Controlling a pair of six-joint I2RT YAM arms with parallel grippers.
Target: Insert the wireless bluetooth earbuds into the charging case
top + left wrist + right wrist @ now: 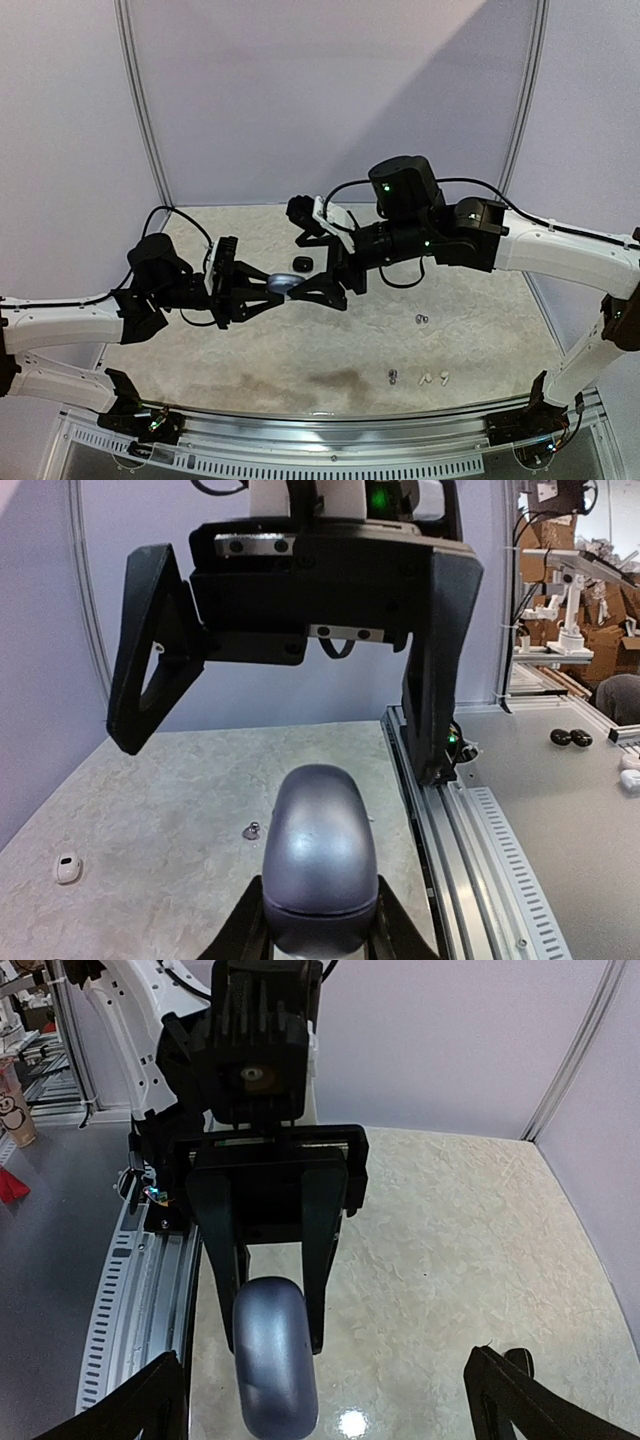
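Note:
A bluish-grey charging case (282,284) with its lid down hangs above the table, and my left gripper (258,290) is shut on its base. The left wrist view shows the case (318,860) standing up from between the left gripper (320,925). Facing it is my right gripper (305,252), open wide. In the right wrist view the case (272,1370) reaches in between the spread fingers of the right gripper (330,1415), nearer the left one. Tiny earbuds lie on the table at the right: a dark pair (421,319), another dark one (392,376) and white stemmed ones (434,378).
A small black object (302,263) lies on the table behind the two grippers. A dark earbud (252,831) and a small white object (68,868) show on the table in the left wrist view. The metal rail (330,440) runs along the near edge.

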